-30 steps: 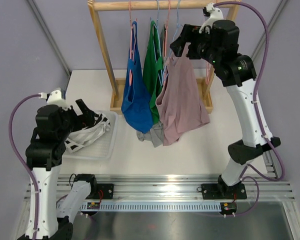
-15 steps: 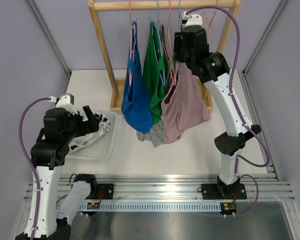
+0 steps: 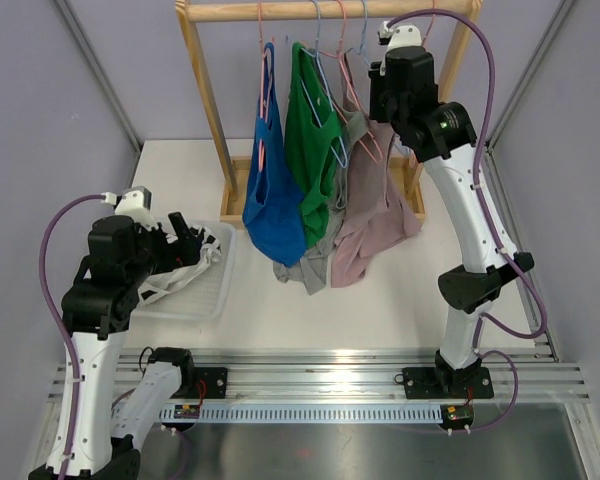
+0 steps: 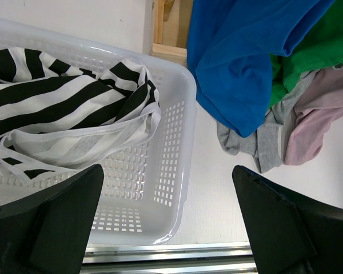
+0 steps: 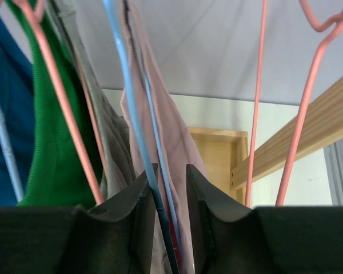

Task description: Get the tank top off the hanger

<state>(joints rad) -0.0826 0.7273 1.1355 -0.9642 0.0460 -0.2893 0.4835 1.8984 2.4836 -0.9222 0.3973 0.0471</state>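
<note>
The pink tank top [image 3: 365,215] hangs at the right end of the row on the wooden rack [image 3: 280,11], on a blue wire hanger [image 5: 128,97]. My right gripper [image 3: 380,98] is up by the rod. In the right wrist view its jaws [image 5: 170,171] have narrowed onto the hanger's blue wires and the pink strap [image 5: 160,114]. One wire lies against the left finger [image 5: 140,197]. My left gripper [image 4: 167,171] is wide open and holds nothing. It hovers over the corner of the white basket [image 4: 177,114], low on the left in the top view [image 3: 185,235].
A blue top [image 3: 270,200], a green top [image 3: 310,130] and a grey one [image 3: 310,270] hang left of the pink one. Pink wire hangers [image 5: 257,103] hang at the right. A striped garment [image 4: 57,97] lies in the basket. The rack's wooden frame [image 5: 217,154] stands behind.
My right arm swung in to the pink top's hanger and its jaws closed from wide to narrow around the blue wires. The hanging clothes shifted. The left arm sank slightly over the basket.
</note>
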